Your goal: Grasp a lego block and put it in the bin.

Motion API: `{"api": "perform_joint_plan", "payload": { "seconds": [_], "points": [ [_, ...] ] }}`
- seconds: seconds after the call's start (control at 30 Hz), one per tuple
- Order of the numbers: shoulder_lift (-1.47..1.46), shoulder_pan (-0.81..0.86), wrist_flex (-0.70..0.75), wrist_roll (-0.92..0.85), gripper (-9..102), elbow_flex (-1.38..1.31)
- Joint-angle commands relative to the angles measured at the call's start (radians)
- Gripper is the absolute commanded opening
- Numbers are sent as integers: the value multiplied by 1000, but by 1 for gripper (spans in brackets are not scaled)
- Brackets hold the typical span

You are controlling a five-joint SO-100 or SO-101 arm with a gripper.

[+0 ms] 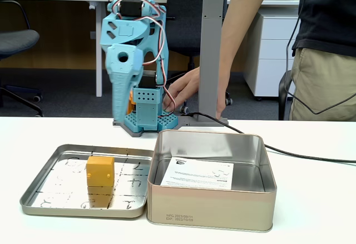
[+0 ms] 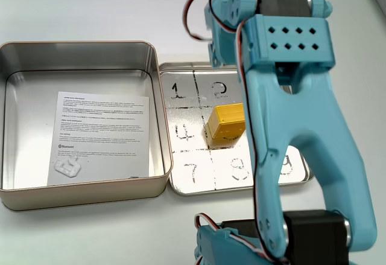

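The lego block (image 1: pixel 100 172) is a small yellow-orange cube standing in the shallow metal tray (image 1: pixel 33 199), just left of the bin in a fixed view. From above it (image 2: pixel 226 122) sits near the middle of the tray's scribbled number grid (image 2: pixel 181 99). The bin (image 1: pixel 211 206) is a deep square silver tin with a printed white sheet on its floor, seen from above with its wall (image 2: pixel 158 105) touching the tray. My blue arm is folded at the back of the table. Its gripper (image 1: pixel 125 110) points down near the arm's base, shut and holding nothing, well behind the block.
A person stands behind the table at the right, one hand (image 1: pixel 182 91) reaching down beside my arm's base. A grey post (image 1: pixel 214 49) rises there. A black cable (image 1: pixel 311 156) runs across the white table to the right. My arm's links (image 2: pixel 289 114) hide the tray's right part in the view from above.
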Motion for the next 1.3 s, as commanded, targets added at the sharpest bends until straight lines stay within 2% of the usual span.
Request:
{"api": "perform_joint_plan", "payload": {
  "seconds": [0.0, 0.13, 0.23, 0.37, 0.57, 0.93, 1.27],
  "points": [
    [64, 11, 89, -2, 0, 21],
    [61, 40, 163, 34, 5, 21],
    [48, 49, 164, 35, 12, 34],
    [-15, 52, 87, 31, 23, 40],
    [-141, 81, -38, 41, 29, 40],
    [-265, 172, -101, 38, 30, 81],
    [-249, 156, -199, 11, 31, 225]
  ]
}}
